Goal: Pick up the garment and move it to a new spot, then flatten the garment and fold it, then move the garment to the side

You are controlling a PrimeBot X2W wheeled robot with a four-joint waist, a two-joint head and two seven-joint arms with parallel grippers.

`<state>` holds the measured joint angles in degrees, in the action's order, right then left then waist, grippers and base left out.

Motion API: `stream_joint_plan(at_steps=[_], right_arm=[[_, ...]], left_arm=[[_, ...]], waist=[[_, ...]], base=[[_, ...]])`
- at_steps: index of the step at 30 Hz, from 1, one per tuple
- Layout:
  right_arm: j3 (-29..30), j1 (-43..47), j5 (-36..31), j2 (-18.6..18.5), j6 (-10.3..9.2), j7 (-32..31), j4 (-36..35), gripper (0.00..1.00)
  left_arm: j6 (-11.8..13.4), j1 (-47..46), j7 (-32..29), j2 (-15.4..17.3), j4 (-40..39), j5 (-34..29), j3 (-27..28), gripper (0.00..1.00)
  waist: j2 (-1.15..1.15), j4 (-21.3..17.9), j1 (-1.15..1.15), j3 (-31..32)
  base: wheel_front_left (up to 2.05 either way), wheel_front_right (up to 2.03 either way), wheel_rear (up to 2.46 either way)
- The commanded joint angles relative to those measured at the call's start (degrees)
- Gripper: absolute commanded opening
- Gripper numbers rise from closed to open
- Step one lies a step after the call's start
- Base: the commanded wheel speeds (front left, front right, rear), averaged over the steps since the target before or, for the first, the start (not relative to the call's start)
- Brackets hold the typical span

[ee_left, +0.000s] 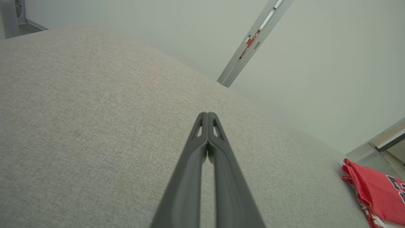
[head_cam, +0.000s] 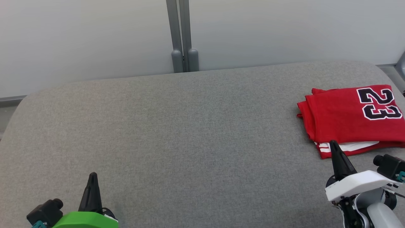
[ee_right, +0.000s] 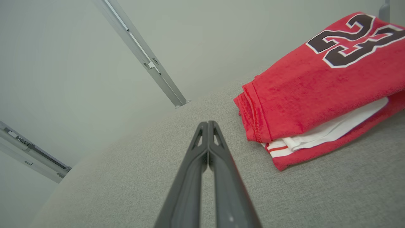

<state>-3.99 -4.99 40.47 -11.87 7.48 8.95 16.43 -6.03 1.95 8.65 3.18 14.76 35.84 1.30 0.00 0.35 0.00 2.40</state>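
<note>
Garment (head_cam: pixel 341 120): a red jersey, lying folded into a flat, roughly rectangular bundle at the far right of the grey fabric-covered desk (head_cam: pixel 190 126), close to its right edge. A black number 23 (head_cam: pixel 378 103) outlined in white is shown on the top layer, and a white layer with red stripes (head_cam: pixel 357 146) is exposed between the red folds along the near edge. The right fingers (head_cam: pixel 340 164) are pressed together tip to tip with nothing between them. They are held just beside the near left corner of the garment (ee_right: pixel 316 88), over bare desk fabric in the right wrist view, where the right fingers (ee_right: pixel 190 183) are seen apart from the cloth. The left fingers (head_cam: pixel 91 193) are likewise clenched on nothing, at the near left of the desk, well apart from the garment (ee_left: pixel 373 193), which is seen at the lower right of the left wrist view beyond the left fingers (ee_left: pixel 190 177). A pale wall (head_cam: pixel 79 38) and a pair of grey upright posts (head_cam: pixel 182 34) are seen behind the desk.
</note>
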Motion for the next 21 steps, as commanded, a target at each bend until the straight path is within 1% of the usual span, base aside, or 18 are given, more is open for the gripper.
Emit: stream_joint_plan(at_steps=[1,21], right_arm=[[0.8,-1.4,2.1,-0.2,0.01,-0.5,-1.0,0.00],[3.5,-1.7,15.9,2.4,0.01,-4.7,-1.4,0.00]], left_arm=[[-0.1,-2.0,-0.5,0.2,-1.0,2.2,0.4,0.00],[-0.3,-3.9,-4.5,0.1,-1.3,17.3,1.8,0.00]], waist=[[0.00,0.0,0.00,0.0],[0.00,-0.1,0.00,-0.5]], base=[[0.00,0.00,0.00],[0.00,0.00,0.00]])
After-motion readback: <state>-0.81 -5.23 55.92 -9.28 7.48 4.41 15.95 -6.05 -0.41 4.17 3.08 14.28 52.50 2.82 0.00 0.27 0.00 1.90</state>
